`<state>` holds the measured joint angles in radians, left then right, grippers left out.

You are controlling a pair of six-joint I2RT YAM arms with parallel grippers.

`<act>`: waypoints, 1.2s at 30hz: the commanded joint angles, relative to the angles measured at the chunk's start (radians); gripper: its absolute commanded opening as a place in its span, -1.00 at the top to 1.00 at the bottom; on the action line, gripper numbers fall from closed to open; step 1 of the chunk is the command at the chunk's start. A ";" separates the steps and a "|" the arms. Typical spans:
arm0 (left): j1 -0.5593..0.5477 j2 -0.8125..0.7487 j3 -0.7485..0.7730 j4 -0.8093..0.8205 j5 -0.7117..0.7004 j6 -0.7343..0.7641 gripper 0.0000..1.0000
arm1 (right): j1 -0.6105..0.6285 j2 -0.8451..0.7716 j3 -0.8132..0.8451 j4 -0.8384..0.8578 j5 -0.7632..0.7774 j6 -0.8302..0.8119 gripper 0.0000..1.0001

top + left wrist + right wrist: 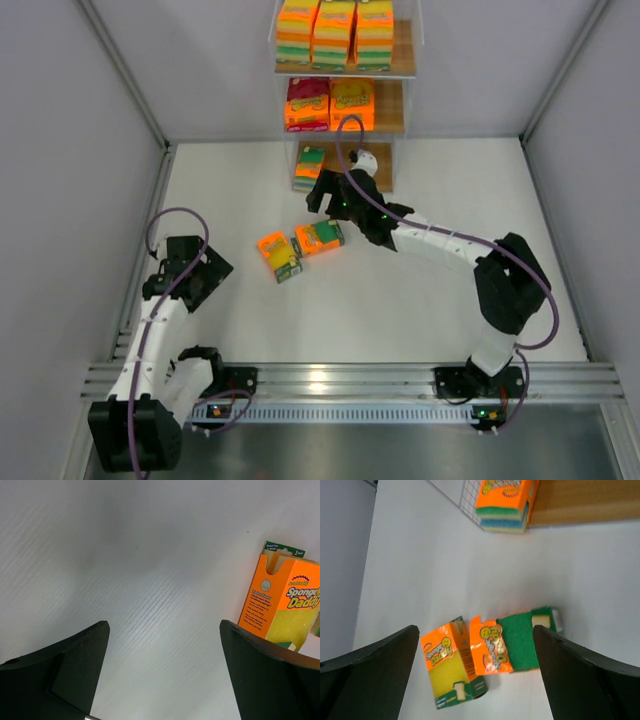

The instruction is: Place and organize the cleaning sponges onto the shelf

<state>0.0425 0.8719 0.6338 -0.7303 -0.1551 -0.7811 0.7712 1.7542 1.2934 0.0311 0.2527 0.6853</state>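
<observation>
Centrally, yellow pack (279, 256) lying diagonal, green pack (319, 238) nearly crosswise, left pincer (164, 630), right pincer (475, 630) spread wide.

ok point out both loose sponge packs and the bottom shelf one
yellow-faced sponge pack (445, 672): right wrist view, yellow face
green-faced sponge pack (520, 640): right wrist view, green face
bottom-shelf sponge pack (502, 495): right wrist view, orange wrapper

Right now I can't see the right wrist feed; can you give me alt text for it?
The open right gripper hangs above a yellow-faced pack and a green-faced pack lying side by side on the white table. A third pack sits on the shelf's lowest board beyond.
</observation>
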 commanded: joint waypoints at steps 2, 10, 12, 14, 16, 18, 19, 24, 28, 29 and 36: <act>-0.007 -0.031 -0.011 0.069 0.075 0.037 -0.96 | 0.065 -0.050 -0.054 -0.221 0.039 0.411 -0.99; -0.013 -0.056 -0.005 0.068 0.065 0.045 -0.96 | 0.091 0.037 0.125 -0.546 0.005 0.854 -0.99; -0.018 -0.063 -0.005 0.066 0.065 0.045 -0.96 | 0.088 0.070 0.174 -0.722 0.007 0.919 -0.99; -0.021 -0.074 -0.009 0.069 0.057 0.039 -0.96 | 0.086 0.080 0.221 -0.802 0.016 0.970 -0.99; -0.026 -0.094 -0.014 0.068 0.039 0.028 -0.96 | 0.085 0.105 0.260 -0.859 0.030 1.064 -0.99; -0.033 -0.108 -0.017 0.066 0.025 0.023 -0.96 | 0.076 0.152 0.282 -0.876 0.008 1.131 -0.99; -0.036 -0.112 -0.017 0.066 0.019 0.023 -0.96 | 0.073 0.174 0.309 -0.878 -0.007 1.145 -0.99; -0.075 -0.113 -0.016 0.066 0.003 0.020 -0.96 | 0.063 0.304 0.409 -0.889 0.025 1.200 -0.99; -0.078 -0.125 -0.019 0.066 0.003 0.019 -0.96 | 0.051 0.306 0.382 -0.777 0.056 1.215 -0.99; -0.078 -0.125 -0.019 0.068 0.003 0.019 -0.96 | 0.037 0.309 0.391 -0.775 0.053 1.217 -0.99; -0.079 -0.116 -0.020 0.068 -0.001 0.014 -0.96 | 0.017 0.353 0.458 -0.771 0.057 1.231 -0.99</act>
<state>-0.0330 0.7616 0.6224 -0.7029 -0.1432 -0.7597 0.7971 2.0888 1.7054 -0.7643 0.2878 1.8801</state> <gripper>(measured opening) 0.982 0.993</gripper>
